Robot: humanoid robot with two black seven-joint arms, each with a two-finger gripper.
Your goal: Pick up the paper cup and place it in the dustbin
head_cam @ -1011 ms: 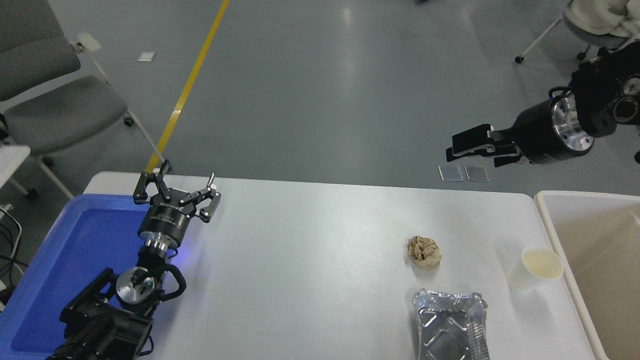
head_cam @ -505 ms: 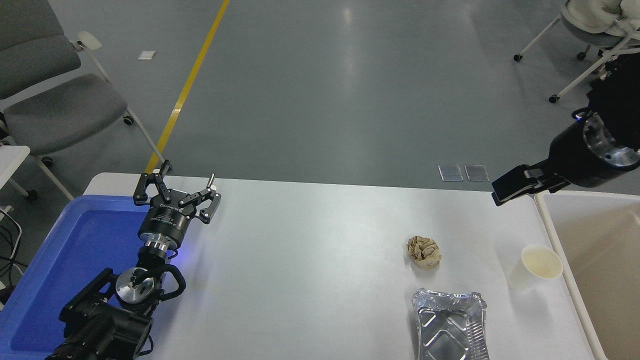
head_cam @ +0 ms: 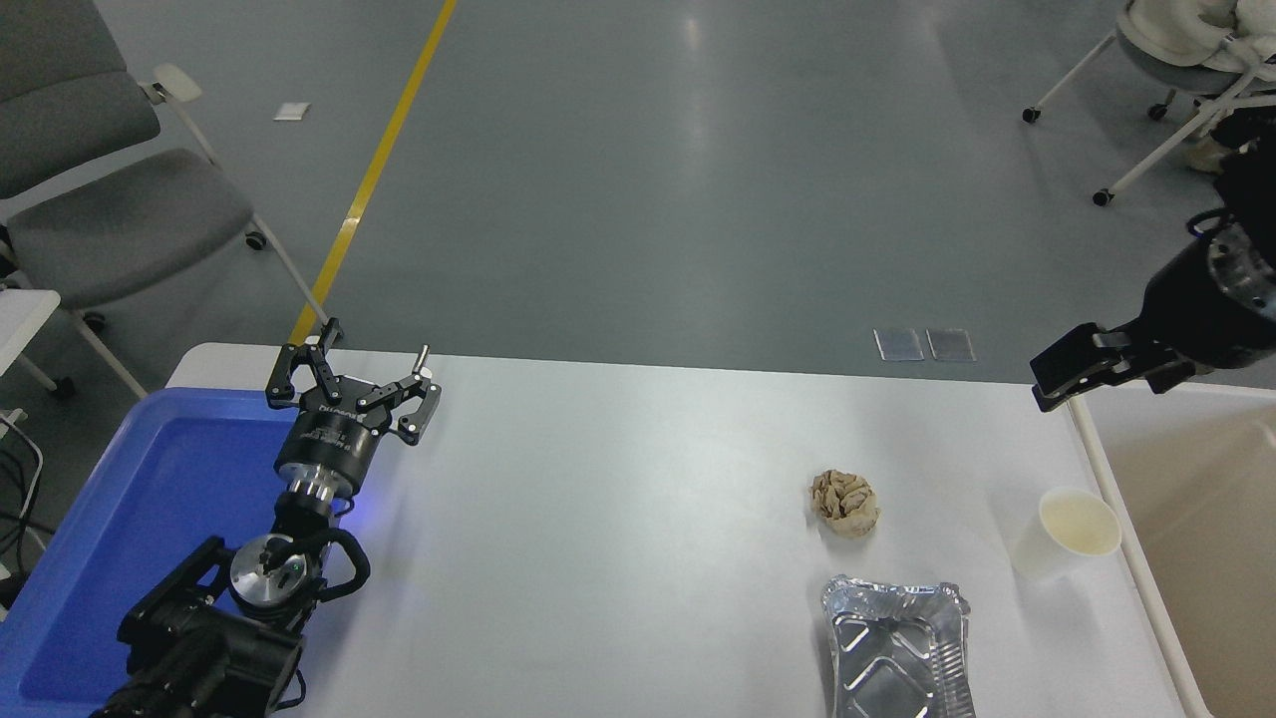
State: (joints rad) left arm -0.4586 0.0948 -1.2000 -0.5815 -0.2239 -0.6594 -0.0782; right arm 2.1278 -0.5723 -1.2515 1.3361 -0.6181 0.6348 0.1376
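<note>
The paper cup [head_cam: 1067, 534] is white with a cream inside and stands open end up on the white table [head_cam: 618, 519], close to its right edge. The dustbin [head_cam: 1100, 489] stands just right of the cup, with an off-white rim and beige inner walls, cut off by the picture's right edge. My right gripper [head_cam: 1043, 391] hangs in the air over the dustbin's far left corner, well beyond the cup and above it, holding nothing. It is seen side-on. My left gripper [head_cam: 377, 344] is parked at the lower left, open and empty.
A crumpled tan paper ball [head_cam: 845, 503] lies left of the cup. A silver foil tray [head_cam: 897, 648] sits at the front edge below it. A blue plastic tray [head_cam: 150, 499] lies at the table's left under the left arm. Chairs stand on the floor at the far left and far right.
My right gripper has swung from above the floor beyond the table to the right, to the dustbin's far left corner. The cup and the left arm have not moved.
</note>
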